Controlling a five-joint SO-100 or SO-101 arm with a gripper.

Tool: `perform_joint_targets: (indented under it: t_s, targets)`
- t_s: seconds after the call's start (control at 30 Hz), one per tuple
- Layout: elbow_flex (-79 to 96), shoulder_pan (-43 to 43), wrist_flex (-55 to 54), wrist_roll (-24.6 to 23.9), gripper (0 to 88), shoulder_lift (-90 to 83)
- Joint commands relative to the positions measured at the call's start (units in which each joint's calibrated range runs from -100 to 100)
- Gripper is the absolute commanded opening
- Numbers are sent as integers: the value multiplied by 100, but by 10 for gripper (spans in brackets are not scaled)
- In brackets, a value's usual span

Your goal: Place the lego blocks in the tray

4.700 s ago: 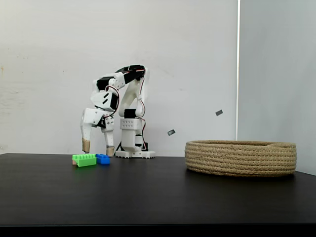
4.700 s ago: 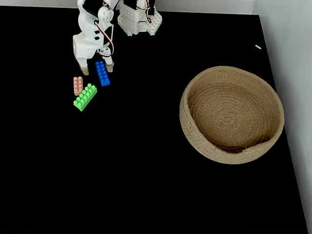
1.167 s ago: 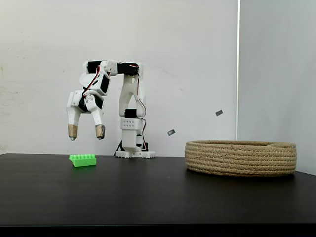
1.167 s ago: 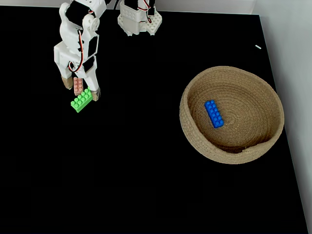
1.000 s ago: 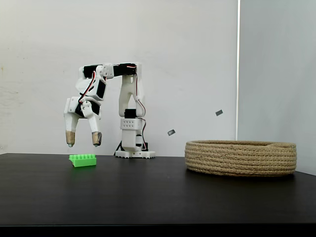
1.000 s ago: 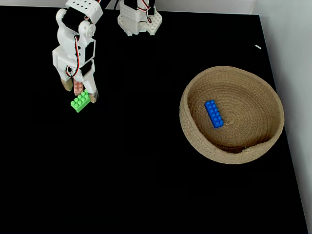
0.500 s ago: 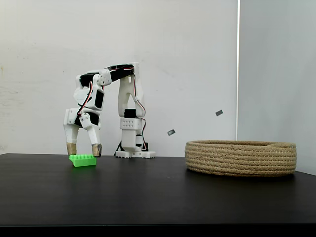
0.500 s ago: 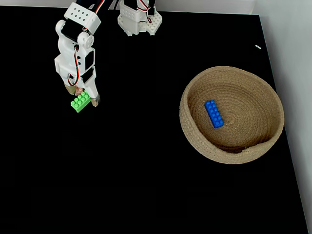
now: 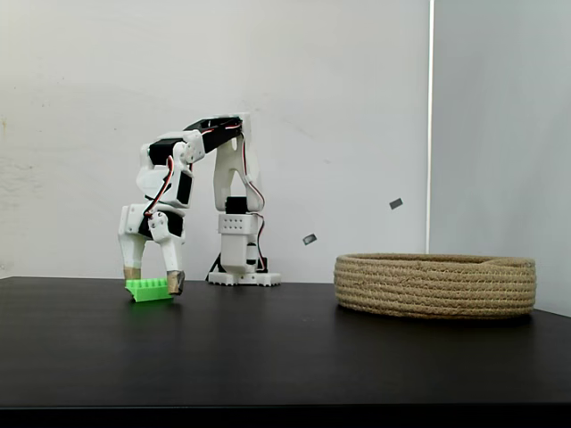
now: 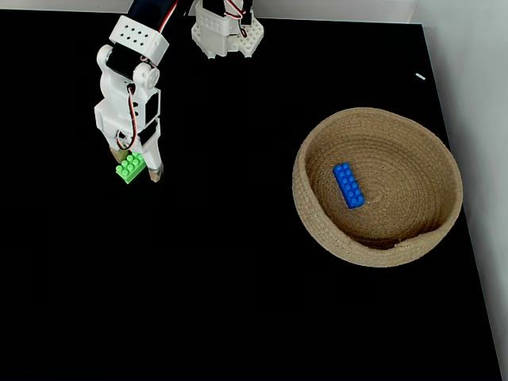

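Observation:
A long bright green lego block (image 9: 148, 289) lies on the black table at the left, its end showing from above as well (image 10: 129, 167). My gripper (image 9: 153, 278) is down at the table and open, one tan-tipped finger on each side of the green block (image 10: 135, 160). A blue lego block (image 10: 348, 185) lies inside the tray (image 10: 317, 230), a wide round basket of coiled tan rope on the right. Seen from the side, the tray (image 9: 435, 285) hides its contents.
The white arm base (image 10: 224, 32) stands at the table's far edge, against a white wall (image 9: 357, 107). The table's right edge (image 10: 468, 238) runs close past the tray. Open black tabletop (image 10: 222, 278) lies between the green block and the tray.
Over 4.7 s the blue block went from the table into the tray. In the last second the open gripper came down over the green block and now covers the pink one from above.

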Motion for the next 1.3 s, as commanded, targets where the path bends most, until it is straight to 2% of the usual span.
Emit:
perform_joint_targets:
  t_s: [0.0, 0.17, 0.43, 0.7, 0.83, 1.0, 1.27]
  targets:
    - [-5, -34, -187, -24, 144, -89]
    - [150, -42, -320, -39, 3, -89]
    - [104, -92, -387, -5, 0, -338]
    - [-908, -528, 46, 444, 0, -1585]
    - [-1483, -1188, 463, 513, 0, -2058]
    - [-1939, -2482, 721, 479, 0, -2325]
    - [-1984, -4477, -62, 195, 0, -2015]
